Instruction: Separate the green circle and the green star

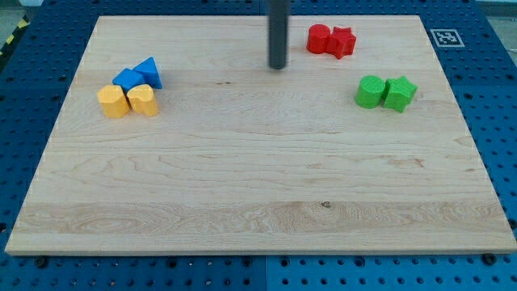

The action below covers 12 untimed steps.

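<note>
Right now, on the wooden tabletop [258, 202], the green circle [371, 91] and green star [399, 93] sit touching at far right, my tip [278, 66] well left of them, carrying no jaws at all.

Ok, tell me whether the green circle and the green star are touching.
Touching. The camera view shows the green circle and the green star pressed side to side with no wood visible between them. My tip stands well off toward the view's left.
</note>
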Available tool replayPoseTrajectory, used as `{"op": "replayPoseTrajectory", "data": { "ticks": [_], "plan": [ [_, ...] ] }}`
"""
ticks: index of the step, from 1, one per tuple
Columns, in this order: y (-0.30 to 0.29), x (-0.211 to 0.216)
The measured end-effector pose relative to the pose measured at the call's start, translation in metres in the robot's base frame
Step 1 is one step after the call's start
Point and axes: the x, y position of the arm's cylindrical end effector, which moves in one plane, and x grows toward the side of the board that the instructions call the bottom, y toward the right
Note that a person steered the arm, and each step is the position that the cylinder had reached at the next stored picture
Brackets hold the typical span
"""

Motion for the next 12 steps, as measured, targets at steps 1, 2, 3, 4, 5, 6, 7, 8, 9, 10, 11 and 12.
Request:
{"op": "replayPoseTrajectory", "data": {
  "ticks": [1,2,3,4,5,6,7,8,9,10,11,12],
  "plan": [
    [0.084,0.0],
    [0.159,0.006],
    [0.203,0.034],
    [0.203,0.053],
    [0.201,0.054],
    [0.182,0.055],
    [0.162,0.057],
    [0.144,0.063],
    [0.13,0.065],
    [0.125,0.066],
    [0.124,0.077],
    [0.119,0.084]
  ]
}}
